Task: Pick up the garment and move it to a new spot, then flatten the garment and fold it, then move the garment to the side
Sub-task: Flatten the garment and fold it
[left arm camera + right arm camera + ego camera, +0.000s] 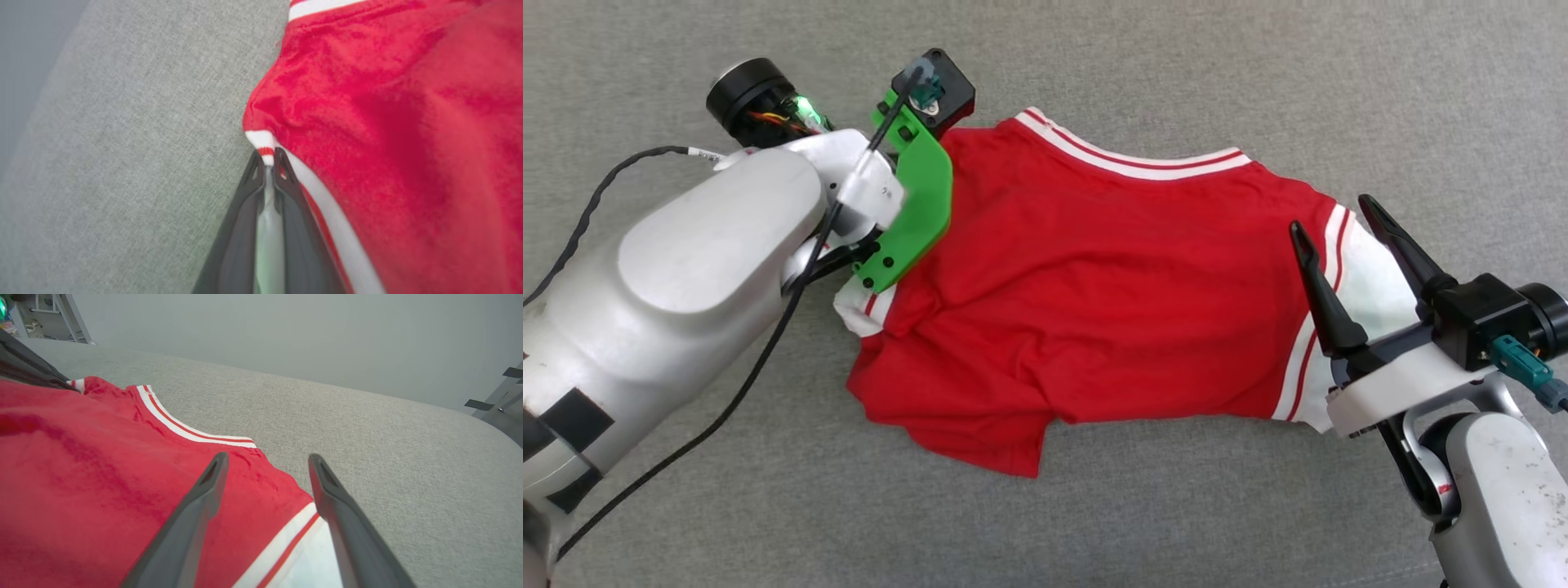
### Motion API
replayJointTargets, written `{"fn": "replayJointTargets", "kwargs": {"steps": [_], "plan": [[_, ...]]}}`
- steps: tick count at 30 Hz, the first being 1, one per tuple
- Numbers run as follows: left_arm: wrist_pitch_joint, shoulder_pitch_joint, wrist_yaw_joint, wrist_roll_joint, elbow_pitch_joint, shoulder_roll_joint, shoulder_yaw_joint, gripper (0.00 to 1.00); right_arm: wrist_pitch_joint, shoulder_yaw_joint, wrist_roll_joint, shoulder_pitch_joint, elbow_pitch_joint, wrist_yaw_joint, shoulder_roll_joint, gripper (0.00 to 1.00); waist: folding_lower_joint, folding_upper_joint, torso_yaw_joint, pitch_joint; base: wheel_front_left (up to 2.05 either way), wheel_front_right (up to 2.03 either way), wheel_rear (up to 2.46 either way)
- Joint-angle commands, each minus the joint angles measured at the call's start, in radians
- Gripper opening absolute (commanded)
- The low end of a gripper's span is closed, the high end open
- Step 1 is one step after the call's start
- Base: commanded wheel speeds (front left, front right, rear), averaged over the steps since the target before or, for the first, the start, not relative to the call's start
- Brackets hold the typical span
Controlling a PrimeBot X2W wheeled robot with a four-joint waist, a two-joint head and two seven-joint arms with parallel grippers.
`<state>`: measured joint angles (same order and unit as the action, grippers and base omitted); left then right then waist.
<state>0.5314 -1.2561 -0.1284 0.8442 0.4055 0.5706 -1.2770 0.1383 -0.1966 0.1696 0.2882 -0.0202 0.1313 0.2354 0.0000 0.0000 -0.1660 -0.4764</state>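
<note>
Left tool (268, 156) pinches only the garment's (1094, 286) sleeve trim (261, 141); right tool (1330, 214) gapes unengaged, so lifting could slip.

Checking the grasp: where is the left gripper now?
In the left wrist view, the left gripper is shut on the garment's striped sleeve trim, at its edge beside the grey surface.
</note>
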Motion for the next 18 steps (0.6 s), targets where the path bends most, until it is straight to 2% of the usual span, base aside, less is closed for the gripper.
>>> {"fn": "replayJointTargets", "kwargs": {"steps": [1, 5, 9, 18], "plan": [[-0.046, 0.017, -0.002, -0.005, -0.008, 0.019, -0.003, 0.00, 0.007, 0.008, -0.005, -0.016, -0.001, -0.001, 0.001, 1.00, 0.0000, 0.0000, 0.036, 0.040, 0.00, 0.00, 0.00], [-0.147, 0.004, -0.002, -0.029, -0.046, 0.070, -0.003, 0.00, 0.002, 0.025, -0.005, -0.050, 0.002, -0.001, 0.001, 1.00, 0.0000, 0.0000, 0.073, 0.082, 0.00, 0.00, 0.00], [-0.199, -0.005, -0.002, -0.025, -0.081, 0.133, 0.000, 0.00, -0.005, 0.037, -0.004, -0.081, 0.008, -0.001, -0.001, 1.00, 0.0000, 0.0000, 0.104, 0.118, 0.00, 0.00, 0.00], [-0.192, 0.010, 0.045, -0.026, -0.179, 0.315, 0.022, 0.00, -0.010, 0.053, -0.003, -0.124, 0.032, -0.001, -0.012, 1.00, 0.0000, 0.0000, 0.126, 0.147, 0.00, 0.00, 0.00]]}}
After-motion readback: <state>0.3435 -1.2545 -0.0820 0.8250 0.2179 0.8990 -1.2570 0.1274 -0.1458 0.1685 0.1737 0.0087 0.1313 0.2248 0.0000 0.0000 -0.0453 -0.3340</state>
